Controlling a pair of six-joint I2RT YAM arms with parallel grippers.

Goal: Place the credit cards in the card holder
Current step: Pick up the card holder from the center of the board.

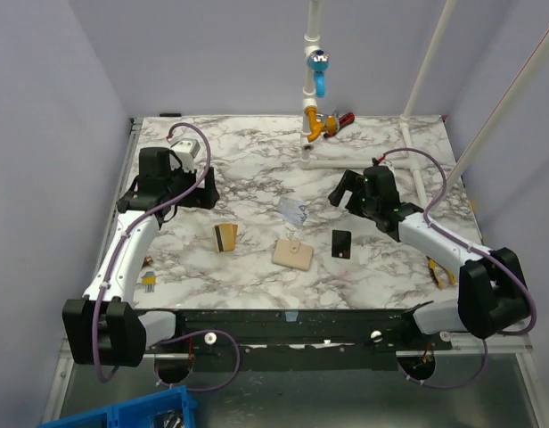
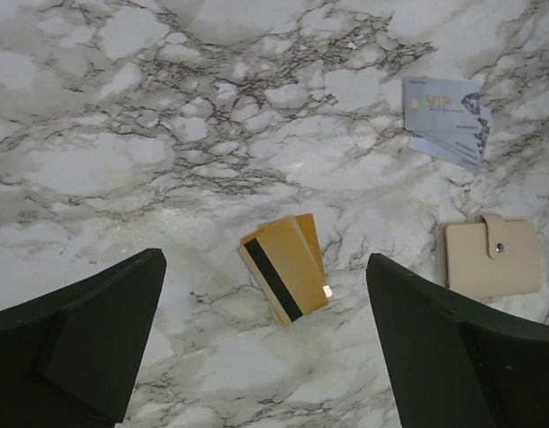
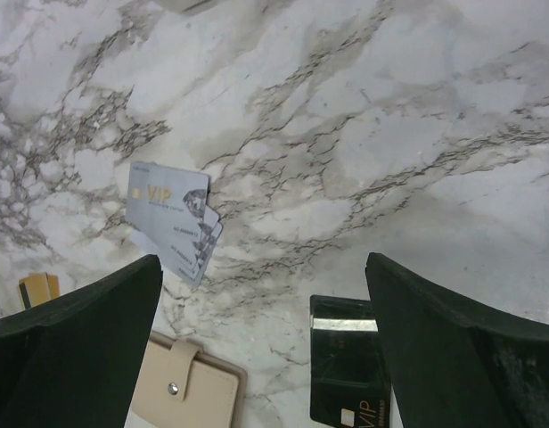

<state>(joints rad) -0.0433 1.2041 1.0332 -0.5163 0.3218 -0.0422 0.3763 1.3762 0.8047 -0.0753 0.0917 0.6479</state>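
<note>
Lying in a loose group at the middle of the marble table [image 1: 257, 152], the credit cards and the card holder [image 1: 293, 255] sat between the two arms. The gold cards [image 1: 225, 237] lay toward the left edge, long axis running near to far, with the dark stripe along the left long side. The silver cards [image 1: 293, 211] lay farthest from the near edge, fanned out, long axis slanted. The black card [image 1: 341, 243] lay toward the right edge, long axis near to far. The holder, closed, lay closest to the near edge, between gold and black, with its snap tab pointing to the far edge. The left gripper [image 2: 266, 259] and right gripper [image 3: 264, 260] hung above the table, fingers spread wide, grasping nothing. The left wrist view and the top external view resolved the gold pile as two overlapped cards. Only the right wrist view showed "VIP" print on the black card, which the frame's lower edge cut off; the holder was likewise cropped there.
</note>
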